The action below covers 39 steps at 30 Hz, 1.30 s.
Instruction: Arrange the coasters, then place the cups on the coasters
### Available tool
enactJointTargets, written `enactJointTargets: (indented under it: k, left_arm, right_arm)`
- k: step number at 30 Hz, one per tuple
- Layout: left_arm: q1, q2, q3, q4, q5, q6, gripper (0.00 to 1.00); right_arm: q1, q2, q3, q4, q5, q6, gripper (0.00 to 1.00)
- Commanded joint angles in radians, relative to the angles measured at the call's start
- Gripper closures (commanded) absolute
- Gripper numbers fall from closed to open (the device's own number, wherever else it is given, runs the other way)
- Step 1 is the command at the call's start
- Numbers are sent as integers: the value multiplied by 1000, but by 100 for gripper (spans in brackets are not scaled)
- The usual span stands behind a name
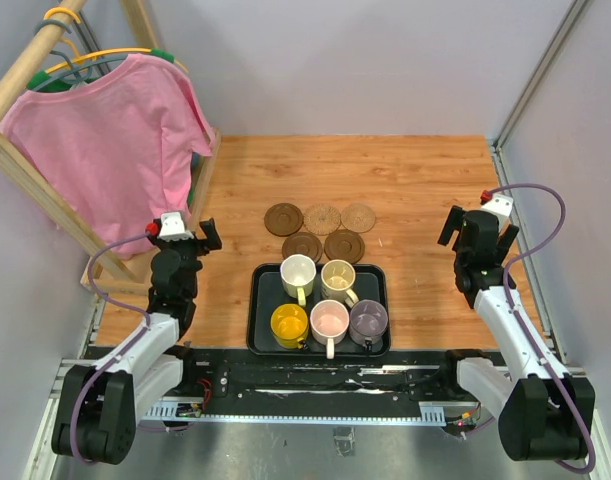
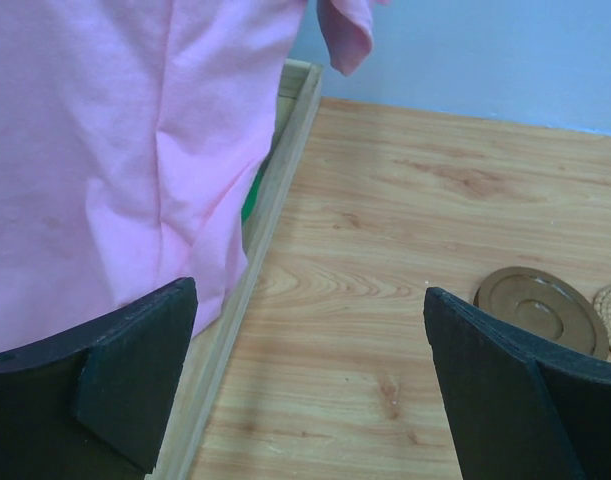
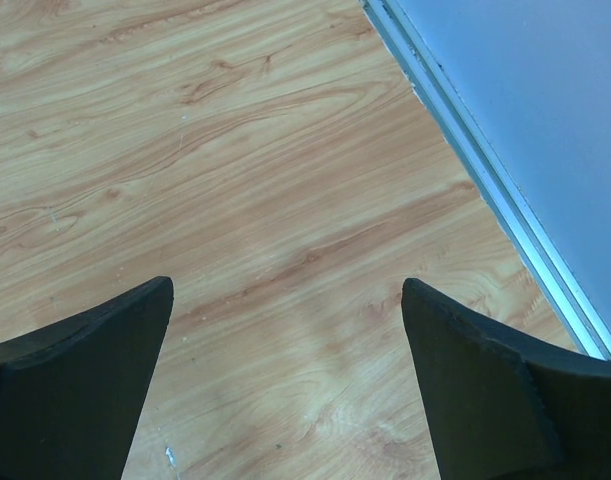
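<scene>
From above I see five coasters (image 1: pixel 322 218) in two rows on the table (image 1: pixel 425 200). They lie just behind the black tray (image 1: pixel 257 300), where all five cups (image 1: pixel 329 320) stand. My left gripper (image 2: pixel 310 330) camera shows one dark coaster (image 2: pixel 540 308) and a pink shirt (image 2: pixel 105 150). My right gripper (image 3: pixel 285 330) camera shows table wood, a wall and a metal rail. Both grippers are wide open and hold nothing.

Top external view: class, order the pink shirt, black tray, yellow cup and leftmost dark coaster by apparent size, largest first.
1. pink shirt
2. black tray
3. leftmost dark coaster and yellow cup: these look alike, and the cup's rim sits nearer the camera, so I leave them unranked.
</scene>
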<state>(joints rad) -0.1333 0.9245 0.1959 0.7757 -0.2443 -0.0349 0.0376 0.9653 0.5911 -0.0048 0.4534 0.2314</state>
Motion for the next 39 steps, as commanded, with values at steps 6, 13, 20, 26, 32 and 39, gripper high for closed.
enactJointTargets:
  k: [6, 13, 20, 26, 32, 39]
  left_arm:
    - [-3, -34, 15, 36, -95, -66, 0]
    - [-3, 6, 39, 40, -65, -74, 0]
    - [-2, 105, 109, -13, -102, -249, 0]
    - [-3, 269, 233, -89, -21, -215, 0]
    - [-6, 326, 255, 14, 91, -214, 11]
    - [-89, 334, 318, 14, 125, -118, 11]
  right_arm:
    - [-4, 11, 22, 15, -117, 30, 2]
    - [-4, 7, 54, 19, -220, 40, 2]
    - [-4, 55, 88, 28, -282, 56, 2]
    - [2, 112, 101, 101, -412, 33, 1]
    - [62, 167, 158, 151, -416, -44, 1]
    - [90, 196, 261, 148, -454, -20, 2]
